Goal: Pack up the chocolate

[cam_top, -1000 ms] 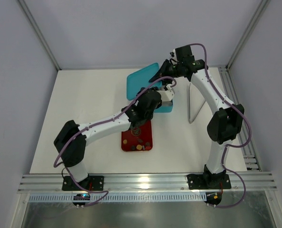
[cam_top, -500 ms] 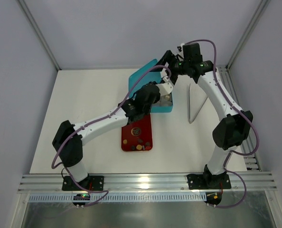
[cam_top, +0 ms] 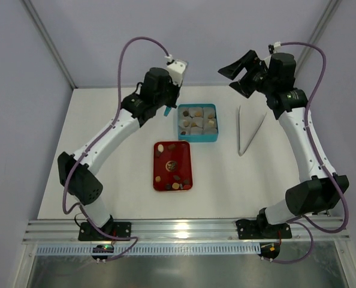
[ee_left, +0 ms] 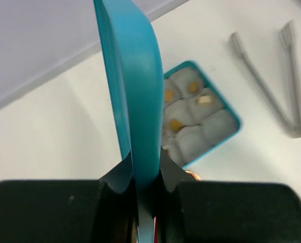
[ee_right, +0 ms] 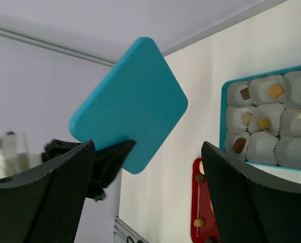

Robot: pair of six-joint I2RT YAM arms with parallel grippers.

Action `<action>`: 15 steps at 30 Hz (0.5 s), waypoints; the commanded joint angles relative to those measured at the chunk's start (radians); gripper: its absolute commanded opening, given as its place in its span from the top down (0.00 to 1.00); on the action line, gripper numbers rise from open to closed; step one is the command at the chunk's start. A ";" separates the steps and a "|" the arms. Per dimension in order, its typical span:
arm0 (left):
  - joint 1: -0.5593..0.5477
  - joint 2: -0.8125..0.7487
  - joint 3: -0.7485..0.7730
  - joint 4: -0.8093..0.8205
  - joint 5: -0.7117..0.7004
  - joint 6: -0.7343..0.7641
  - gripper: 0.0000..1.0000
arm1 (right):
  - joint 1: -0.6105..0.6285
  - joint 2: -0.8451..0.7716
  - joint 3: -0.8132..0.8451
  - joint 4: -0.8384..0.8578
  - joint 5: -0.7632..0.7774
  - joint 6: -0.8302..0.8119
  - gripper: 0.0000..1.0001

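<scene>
The chocolate (cam_top: 172, 164) lies as several small brown and cream pieces on a red tray (cam_top: 187, 150). More pieces (ee_right: 275, 91) sit in paper cups inside an open teal box (cam_top: 197, 139). My left gripper (cam_top: 166, 108) is raised behind and left of the box, shut on the box's teal lid (ee_left: 135, 101). The lid shows edge-on between the left gripper's (ee_left: 143, 167) jaws and as a flat teal square (ee_right: 133, 101) in the right wrist view. My right gripper (cam_top: 241, 75) hangs open and empty above the table's far right. Its (ee_right: 146, 147) jaws stand wide apart.
Grey tongs (cam_top: 250, 129) lie on the white table to the right of the box, also seen as tongs (ee_left: 272, 86) in the left wrist view. Cage posts and grey walls stand behind both arms. The red tray (ee_right: 196, 202) lies just in front of the box.
The right gripper has let go of the lid, opened and pulled up and to the right. The left arm has carried the lid off the box to the back left, uncovering the cups.
</scene>
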 commanded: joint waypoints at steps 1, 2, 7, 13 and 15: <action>0.091 0.023 0.103 -0.044 0.418 -0.309 1.00 | 0.003 -0.014 -0.067 0.051 0.084 -0.111 0.14; 0.112 0.045 0.108 -0.021 0.483 -0.416 1.00 | 0.003 -0.016 -0.087 0.061 0.093 -0.127 0.14; 0.192 0.125 0.117 0.084 0.788 -0.644 1.00 | 0.005 0.015 -0.176 0.113 0.147 -0.211 0.14; 0.224 0.240 0.125 0.257 0.933 -0.883 1.00 | 0.003 0.082 -0.184 0.119 0.178 -0.279 0.14; 0.232 0.263 0.119 0.312 0.941 -0.924 1.00 | 0.002 0.115 -0.184 0.128 0.171 -0.290 0.14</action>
